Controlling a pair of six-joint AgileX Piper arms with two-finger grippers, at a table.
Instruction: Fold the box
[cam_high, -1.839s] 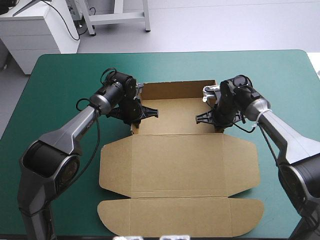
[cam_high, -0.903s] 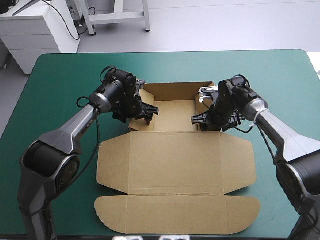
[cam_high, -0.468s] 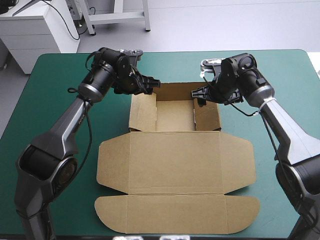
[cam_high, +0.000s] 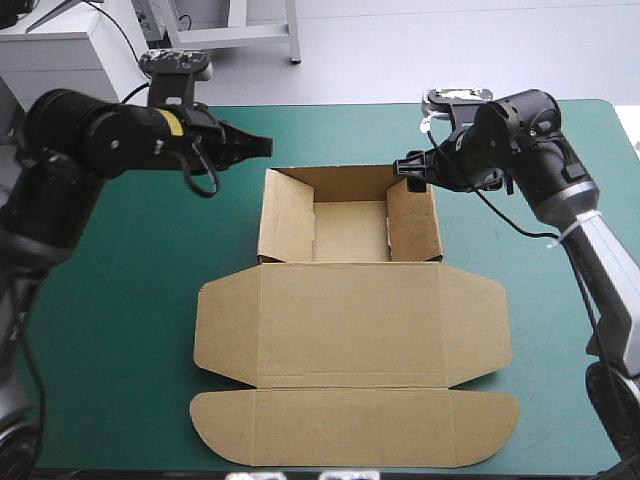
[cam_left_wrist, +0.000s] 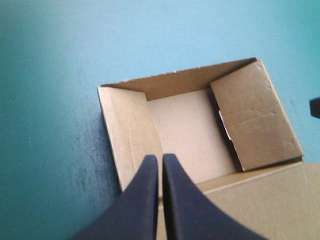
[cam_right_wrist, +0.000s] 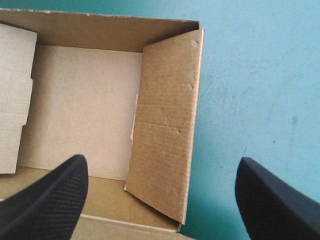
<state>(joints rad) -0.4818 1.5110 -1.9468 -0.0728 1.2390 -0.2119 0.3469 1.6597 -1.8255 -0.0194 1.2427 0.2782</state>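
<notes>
Though clear of box (cam_high: 350, 310), right hand (cam_high: 411, 175) wide.

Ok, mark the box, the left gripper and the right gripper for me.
box (cam_high: 350, 320), high view, on the flat lid panel.
left gripper (cam_left_wrist: 159, 159), left wrist view, midway between its shut fingertips.
right gripper (cam_right_wrist: 161, 162), right wrist view, midway between its open fingertips.

Robotics laboratory. Evidence: robot arms (cam_high: 545, 165) stationed at a teal-green covered table (cam_high: 130, 300); beyond it, a white drawer cabinet (cam_high: 70, 75) with trailing cable (cam_high: 135, 45), metal frame (cam_high: 235, 35), bare grey floor (cam_high: 450, 50).
</notes>
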